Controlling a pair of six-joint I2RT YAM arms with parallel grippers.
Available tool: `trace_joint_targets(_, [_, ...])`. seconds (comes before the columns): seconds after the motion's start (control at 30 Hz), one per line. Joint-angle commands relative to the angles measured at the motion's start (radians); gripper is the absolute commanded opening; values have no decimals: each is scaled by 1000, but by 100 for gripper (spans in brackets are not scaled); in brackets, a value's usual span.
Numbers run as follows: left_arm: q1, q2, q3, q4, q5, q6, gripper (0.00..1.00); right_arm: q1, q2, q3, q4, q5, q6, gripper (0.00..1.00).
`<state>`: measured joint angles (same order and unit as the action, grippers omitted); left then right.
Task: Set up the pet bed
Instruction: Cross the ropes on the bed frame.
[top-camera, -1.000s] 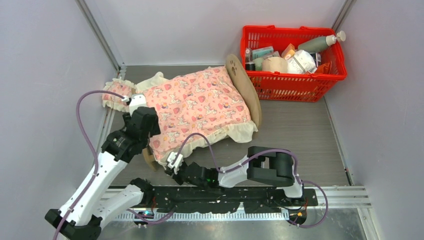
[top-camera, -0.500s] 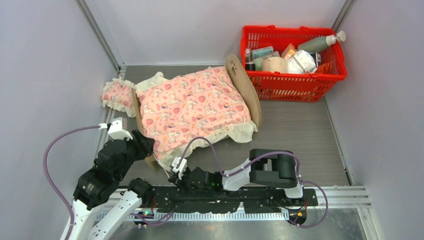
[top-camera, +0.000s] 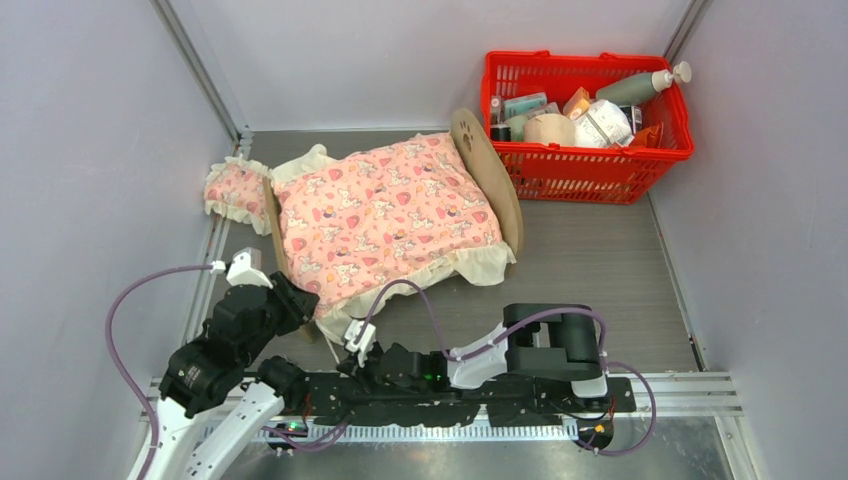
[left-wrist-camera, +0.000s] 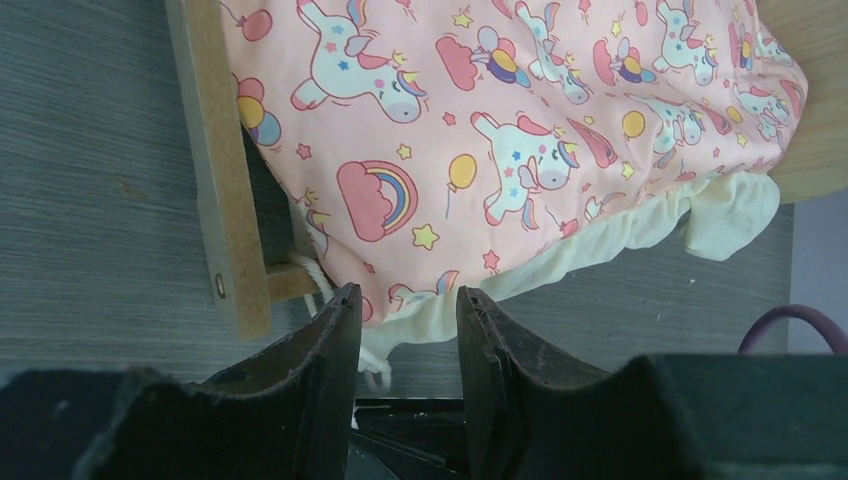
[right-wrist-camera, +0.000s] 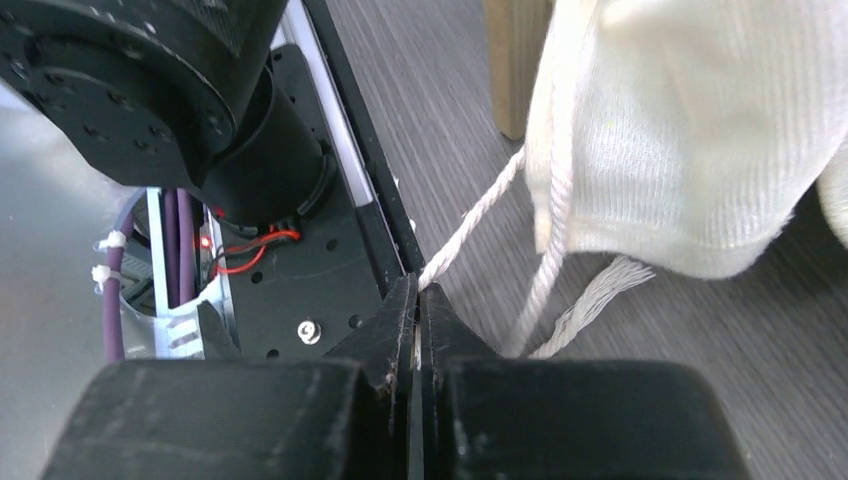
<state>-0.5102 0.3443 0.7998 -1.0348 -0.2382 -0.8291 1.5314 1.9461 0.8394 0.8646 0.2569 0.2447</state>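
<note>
- The grey wood-grain surface (top-camera: 600, 260) carries everything, with the two arms' bases at its near edge.
- The pet bed (top-camera: 497, 185) lies in the middle-left of the surface. Its arched headboard stands at the right end, just beside the red basket (top-camera: 590, 175). The paw-print cutout shows near the top of the arch.
- A pink patterned blanket (top-camera: 385, 215) with a cream frill covers the bed from headboard to foot, and the frill hangs over the near side.
- The red basket sits in the far right corner, filled with bottles and packets.
- A small pink frilled pillow (top-camera: 238, 190) lies on the surface at the bed's far left corner, touching the blanket's frill.
- The left end effector (left-wrist-camera: 408, 300) hovers by the bed's near foot corner. Its jaws are apart with nothing between them.
- The right end effector (right-wrist-camera: 415, 290) is low by the near frill, jaws pressed together.
- A white cord (right-wrist-camera: 472, 222) runs taut from the frill into those closed tips and looks pinched there.
</note>
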Motion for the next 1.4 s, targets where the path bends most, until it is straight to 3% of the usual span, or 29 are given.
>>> trace_joint_targets(0.0, [5,14,-6,6,-74,-30,42,35,28,18,-71,4,26,5])
trace_joint_targets(0.13, [4,9,-49,74,-32,2,38,36,21,24,-82,40,12,5])
trace_joint_targets(0.33, [3,13,-30,-7,-102,-42,35,35,20,59,-81,63,-4,5])
trace_joint_targets(0.47, [3,70,-4,-51,-203,-51,50,35,27,83,-82,66,-11,5])
trace_joint_targets(0.77, [4,221,-7,12,-417,34,48,13,15,113,-100,80,-29,5])
trace_joint_targets(0.87, [4,233,-46,31,-491,84,35,5,6,135,-131,69,-42,5])
trace_joint_targets(1.0, [4,134,-97,83,-482,137,0,3,0,168,-154,60,-49,5])
trace_joint_targets(1.17, [4,-16,-176,289,-438,211,0,-7,10,221,-194,70,-37,5])
trace_joint_targets(1.37, [10,146,-111,363,-502,239,0,-88,39,242,-191,55,-23,5])
